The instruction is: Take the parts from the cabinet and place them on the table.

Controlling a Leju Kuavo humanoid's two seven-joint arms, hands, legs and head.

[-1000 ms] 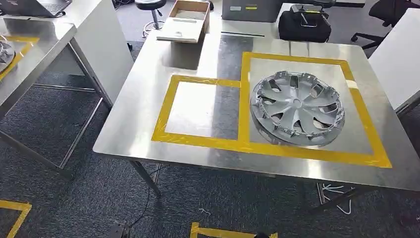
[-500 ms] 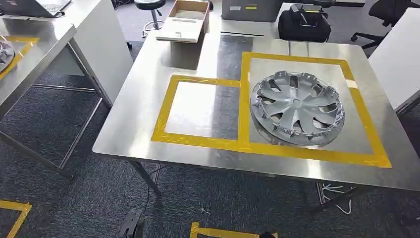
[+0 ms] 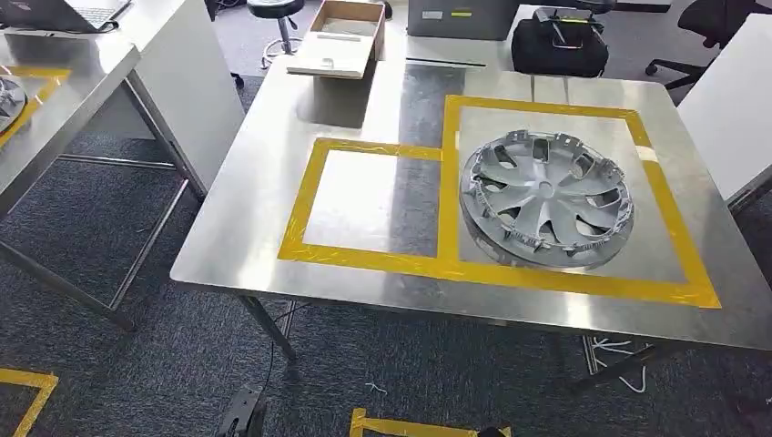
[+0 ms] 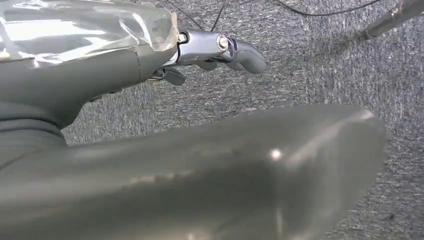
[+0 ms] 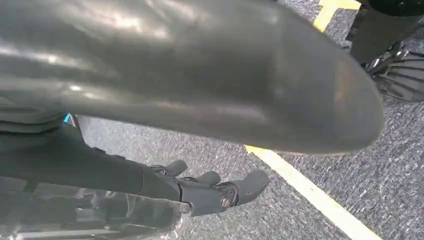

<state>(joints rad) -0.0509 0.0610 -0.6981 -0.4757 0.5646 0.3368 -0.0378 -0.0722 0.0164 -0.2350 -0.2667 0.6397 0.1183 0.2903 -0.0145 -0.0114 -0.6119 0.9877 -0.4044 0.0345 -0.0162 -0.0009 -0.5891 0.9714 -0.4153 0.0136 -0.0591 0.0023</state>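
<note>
An office-type lab workspace is showing: steel tables (image 3: 273, 182) standing on grey carpet (image 3: 109, 364), yellow floor tape (image 3: 23, 391) at 8 o'clock, swivel chair (image 3: 710, 23) at 1 o'clock.

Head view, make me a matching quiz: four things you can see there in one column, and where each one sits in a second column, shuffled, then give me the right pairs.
Things:
1. wheel cover
2. cardboard box
3. black bag
4. laptop

Places:
A. on the far left table, at the picture's top corner
B. inside the larger yellow-taped square on the steel table
C. beyond the steel table's far edge, towards its right side
D. at the steel table's far edge, behind the smaller taped square

Pairs: 1-B, 2-D, 3-C, 4-A
</note>
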